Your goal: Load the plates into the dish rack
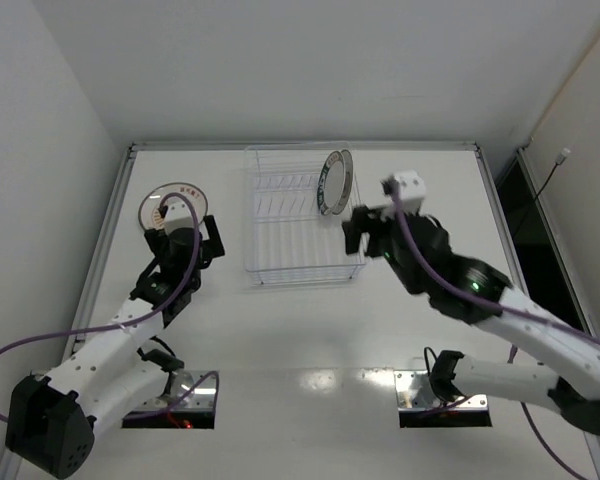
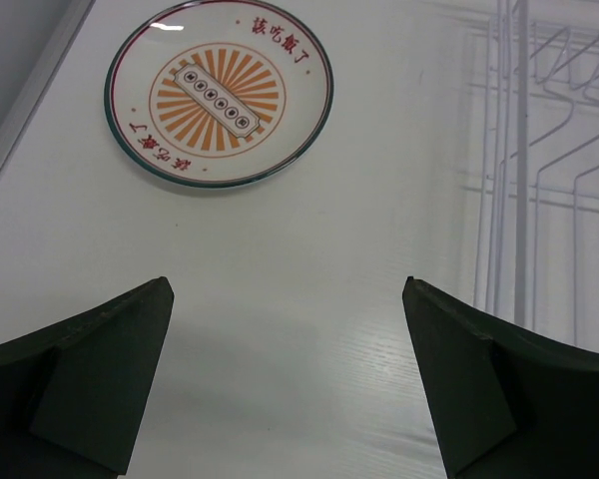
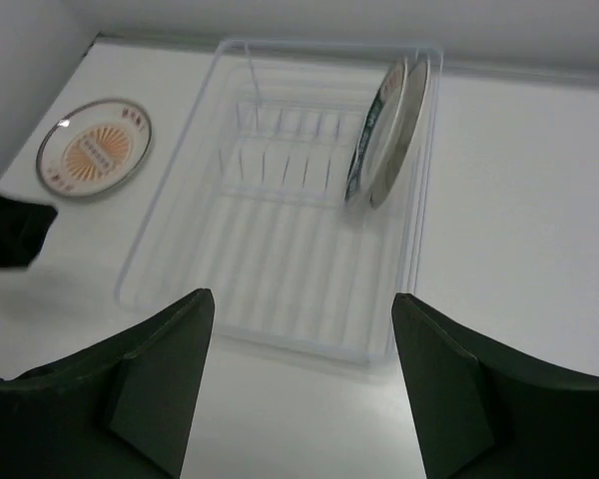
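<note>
Plate (image 2: pixel 218 92) with red "该吃饭了" lettering

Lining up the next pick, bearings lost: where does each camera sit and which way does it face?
Top external: above, behind the bases, looking down on the table; both arms show.
Left wrist: looks down at the flat plate; left gripper open.
Right wrist: faces the dish rack holding two upright plates; right gripper open.
Shared: all show flat plate and rack.
</note>
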### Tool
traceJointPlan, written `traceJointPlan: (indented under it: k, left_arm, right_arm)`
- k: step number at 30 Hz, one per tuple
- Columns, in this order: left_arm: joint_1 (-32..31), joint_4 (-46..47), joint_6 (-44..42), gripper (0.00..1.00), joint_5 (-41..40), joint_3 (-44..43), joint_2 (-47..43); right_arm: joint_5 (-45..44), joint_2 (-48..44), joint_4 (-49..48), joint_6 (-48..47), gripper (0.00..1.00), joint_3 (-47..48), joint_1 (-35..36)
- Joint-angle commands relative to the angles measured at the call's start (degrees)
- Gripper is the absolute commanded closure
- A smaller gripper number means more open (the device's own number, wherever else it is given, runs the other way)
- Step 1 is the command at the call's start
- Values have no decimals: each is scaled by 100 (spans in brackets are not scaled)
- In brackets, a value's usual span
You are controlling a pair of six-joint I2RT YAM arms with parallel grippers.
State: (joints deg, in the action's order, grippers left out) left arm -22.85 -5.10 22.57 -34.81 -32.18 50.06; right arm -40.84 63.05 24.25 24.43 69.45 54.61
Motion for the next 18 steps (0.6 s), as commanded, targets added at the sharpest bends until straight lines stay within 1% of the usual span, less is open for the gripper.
traceJointPlan:
  k: [1, 2, 3, 4, 5, 6, 7, 8, 9, 11, 12, 13, 14, 16, 17, 18]
  left_arm:
    - [-44, -26, 116, 0, -255, -253, 327]
    - [-44, -26, 64, 0, -307, -323, 459]
    - [-44, 53, 11, 0, -307, -324, 617]
    - [-44, 106, 11, 0, -368, -393, 1019]
    - [-44, 106, 11, 0, -438, -516, 1284]
    - [-44, 19, 11, 0, -692, -621, 1574]
    - [26, -173, 63, 0, -825, -762, 1872]
    - [131, -314, 194, 0, -930, -1128, 2467]
    - [132, -420, 195, 0, -992, -1315, 2752]
    - [185, -552, 195, 0, -1168, -1623, 3305]
    - [185, -710, 195, 0, -1299, -1955, 3926]
    - [185, -833, 195, 0, -1370, -2132, 4271]
    - [254, -965, 265, 0, -1501, -2508, 4936]
    - [377, -1054, 179, 0, -1642, -2827, 5668]
    - [378, -1054, 126, 0, -1643, -2881, 5672]
    - [474, -967, 29, 0, -1582, -2881, 5951]
  right_arm:
    - [1384, -1019, 537, 1353, 31, -1703, 93]
    - [1508, -1275, 824, 1441, 31, -2185, 94]
    - [1422, -1512, 1105, 1869, 31, -2347, 172]
    - [1343, -1958, 1378, 2099, 31, -2496, 242]
    - [1342, -2198, 1607, 2302, 31, -2741, 243]
    - [1394, -2444, 1879, 2608, 31, -2848, 243]
    - [1490, -2699, 1882, 2698, 31, -2954, 243]
    - [1700, -3188, 1934, 2769, 31, -3120, 243]
    - [1789, -3411, 1934, 2830, 33, -3183, 243]
    - [1930, -3754, 2004, 2945, 33, -3236, 243]
    - [1992, -3982, 2161, 3111, 33, -3114, 243]
    - [2070, -4071, 2232, 3164, 33, -3052, 243]
    - [2141, -4220, 2233, 3165, 33, -2982, 243]
    - [2387, -4327, 2155, 3165, 33, -2797, 243]
    - [2449, -4327, 2154, 3165, 33, -2727, 243]
    - [2554, -4327, 2154, 3165, 33, -2570, 191]
